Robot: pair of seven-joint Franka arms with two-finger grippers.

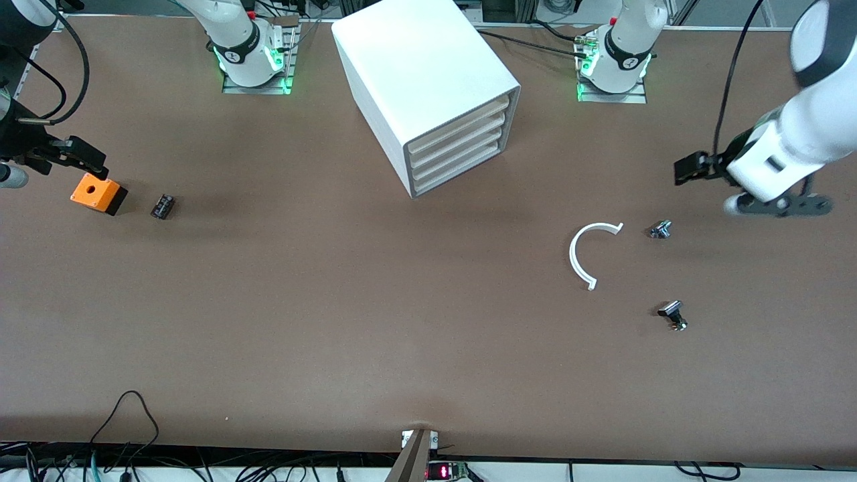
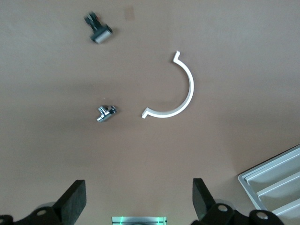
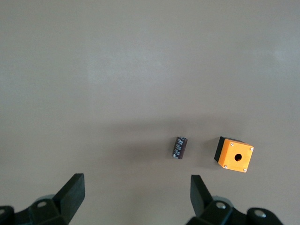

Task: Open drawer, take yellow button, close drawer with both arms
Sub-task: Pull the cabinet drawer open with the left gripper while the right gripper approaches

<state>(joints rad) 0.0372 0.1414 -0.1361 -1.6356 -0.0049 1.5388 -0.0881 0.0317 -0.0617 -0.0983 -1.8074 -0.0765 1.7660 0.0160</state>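
Note:
The white cabinet (image 1: 428, 73) stands at the middle of the table near the arms' bases. Its four drawers are all shut; the uppermost drawer (image 1: 458, 124) is flush with the others. A corner of the cabinet shows in the left wrist view (image 2: 276, 183). The button, an orange-yellow box with a black base, lies on the table toward the right arm's end. My left gripper (image 1: 780, 204) (image 2: 139, 201) is open and empty, up in the air at the left arm's end of the table. My right gripper (image 1: 10, 176) (image 3: 136, 199) is open and empty, up in the air at the right arm's end.
A white curved strip (image 1: 586, 254) (image 2: 176, 93) and two small metal parts (image 1: 660, 229) (image 1: 673, 314) lie on the table toward the left arm's end. The yellow button and a small black component (image 1: 163, 205) (image 3: 180, 147) lie toward the right arm's end.

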